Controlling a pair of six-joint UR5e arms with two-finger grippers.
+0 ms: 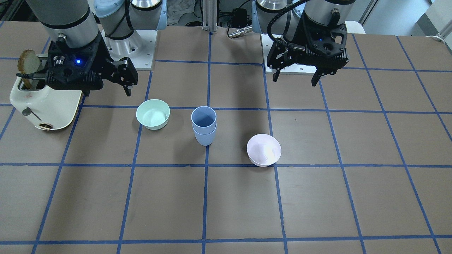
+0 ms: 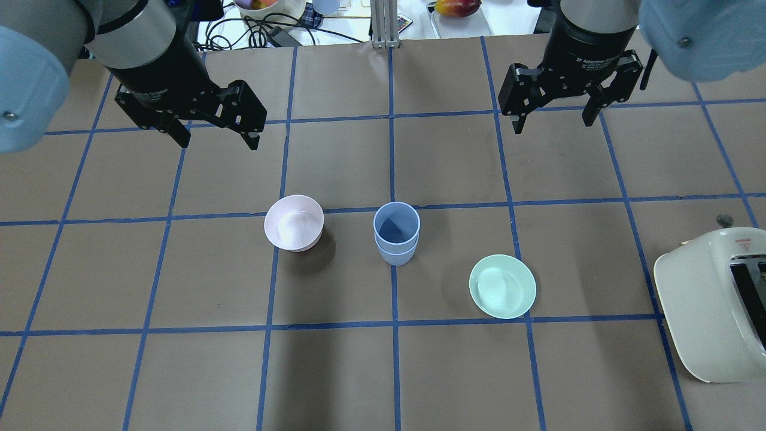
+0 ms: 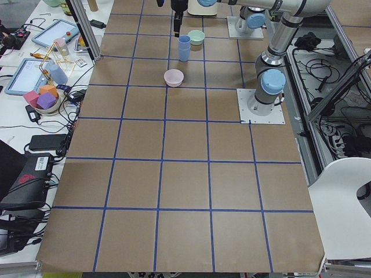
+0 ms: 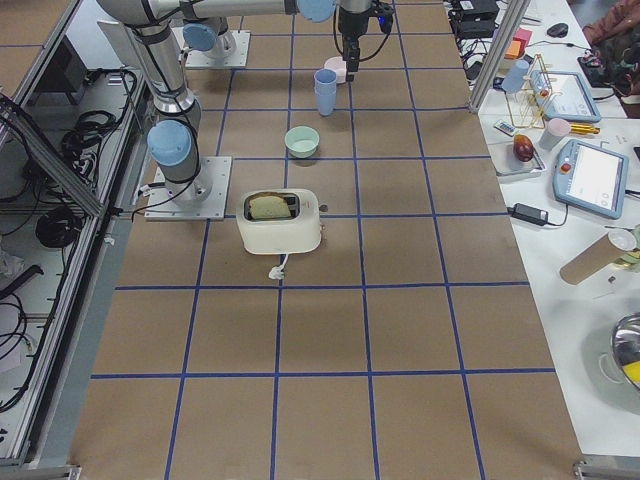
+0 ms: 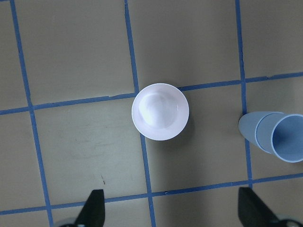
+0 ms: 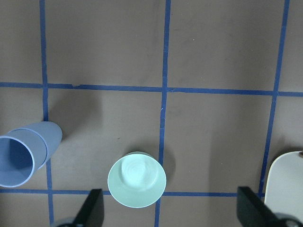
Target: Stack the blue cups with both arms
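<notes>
The left fingers point(image 2: 251, 129) are spread wide and empty, and so are the right fingers point(image 2: 516, 120). Seen from behind the robot, they hang at ten and two o'clock from the blue cups point(image 2: 396, 233), stacked in the middle of the bench point(image 2: 538, 371).

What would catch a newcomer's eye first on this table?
The two blue cups stand nested one in the other at the centre of the table, between a pink bowl and a mint-green bowl. Raised on either side, the left gripper and right gripper hang open and empty.
</notes>
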